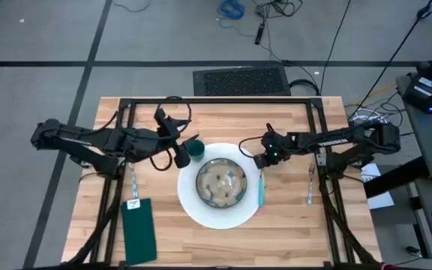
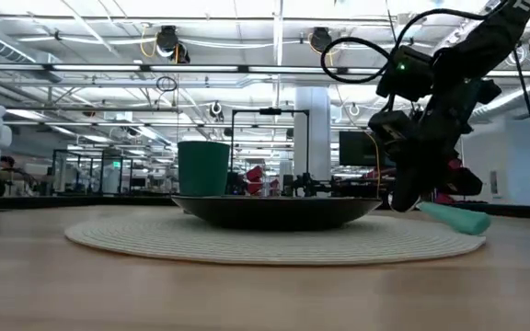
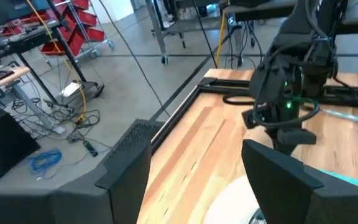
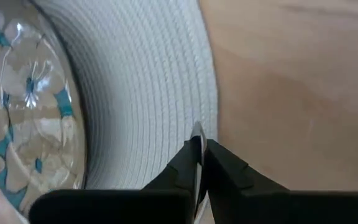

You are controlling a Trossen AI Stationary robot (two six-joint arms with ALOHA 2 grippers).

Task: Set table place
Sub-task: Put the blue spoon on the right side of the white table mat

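Gripping a teal-handled utensil [image 1: 261, 189] at the placemat [image 1: 190, 206] edge, your right gripper [image 4: 199, 158] needed a flat release; left gripper [image 1: 177, 154] was open nr cup [image 1: 195, 148].

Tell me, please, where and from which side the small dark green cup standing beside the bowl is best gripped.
Probably its straight side wall, below the rim, from the left arm's side. The small dark green cup stands upright, and the patterned glass bowl blocks its other side. The open left hand is close; the right hand holds the teal-handled utensil.
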